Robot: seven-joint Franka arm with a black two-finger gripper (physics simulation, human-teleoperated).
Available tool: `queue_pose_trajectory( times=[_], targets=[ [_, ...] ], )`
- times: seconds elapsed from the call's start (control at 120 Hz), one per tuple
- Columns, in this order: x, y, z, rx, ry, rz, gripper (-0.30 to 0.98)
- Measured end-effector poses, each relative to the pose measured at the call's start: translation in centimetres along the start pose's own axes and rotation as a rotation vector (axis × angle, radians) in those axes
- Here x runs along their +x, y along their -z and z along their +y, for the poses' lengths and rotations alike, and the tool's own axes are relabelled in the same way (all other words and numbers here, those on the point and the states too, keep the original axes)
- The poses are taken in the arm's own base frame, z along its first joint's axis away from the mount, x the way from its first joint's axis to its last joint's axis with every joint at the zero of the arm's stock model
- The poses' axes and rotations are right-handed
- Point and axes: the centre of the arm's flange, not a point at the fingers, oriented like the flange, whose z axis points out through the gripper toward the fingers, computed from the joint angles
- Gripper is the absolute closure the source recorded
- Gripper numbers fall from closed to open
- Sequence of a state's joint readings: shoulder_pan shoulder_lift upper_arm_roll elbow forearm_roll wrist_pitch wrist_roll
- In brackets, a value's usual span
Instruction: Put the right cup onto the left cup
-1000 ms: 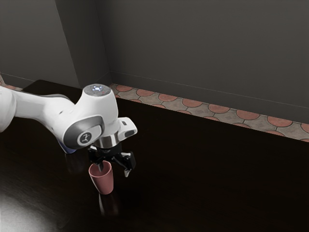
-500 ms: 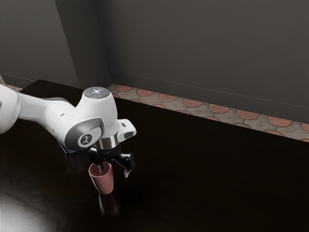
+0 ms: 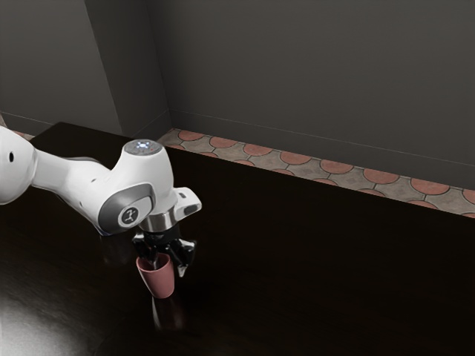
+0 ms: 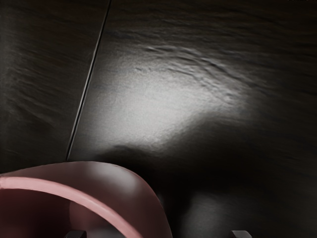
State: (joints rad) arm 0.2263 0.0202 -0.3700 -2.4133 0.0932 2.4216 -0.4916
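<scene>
- Table [image 3: 319,274]: in the exterior view its dark top stretches from the cup toward three o'clock, its far edge running from eleven to three; the wrist view gives me a thin line [image 4: 89,79] across it.
- My arm [image 3: 70,185]: comes in from ten o'clock in the exterior view; my hand sits lower than half a second ago and a little toward nine.
- Pink cup [image 3: 160,283]: upright on the table, under my gripper [image 3: 168,269], same spot as before; the wrist view shows me its curved rim and part of its inside.
- My fingers [image 3: 182,270]: spread, one inside the cup's mouth, the other outside at three o'clock, with a gap to the wall, narrower than in the earlier frame.
- Bluish thing [image 3: 108,234]: a sliver under my arm, between ten and eleven o'clock of the pink cup, more hidden than before.
</scene>
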Motion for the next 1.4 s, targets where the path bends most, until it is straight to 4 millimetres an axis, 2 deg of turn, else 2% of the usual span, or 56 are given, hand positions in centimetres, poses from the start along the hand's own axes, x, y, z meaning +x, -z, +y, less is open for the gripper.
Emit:
queue_pose_trajectory(
  times=[0.25,0.525,0.675,0.783,0.942,1.017,1.183,1.333,1.4],
  targets=[
    [0.4,-0.1,-0.7,-0.003,0.010,0.004,0.67],
    [0.2,0.1,-0.2,-0.002,-0.007,0.009,0.75],
    [0.2,2.6,-0.1,0.005,-0.011,0.050,0.77],
    [0.7,6.3,-0.2,0.011,-0.004,0.098,0.77],
    [3.0,10.8,-2.7,0.018,0.052,0.122,0.78],
    [3.8,12.3,-3.6,0.023,0.066,0.119,0.78],
    [4.9,13.7,-7.9,0.045,0.117,0.091,0.78],
    [6.0,14.7,-13.0,0.064,0.164,0.078,0.78],
    [6.8,15.4,-14.4,0.074,0.161,0.086,0.78]
  ],
)
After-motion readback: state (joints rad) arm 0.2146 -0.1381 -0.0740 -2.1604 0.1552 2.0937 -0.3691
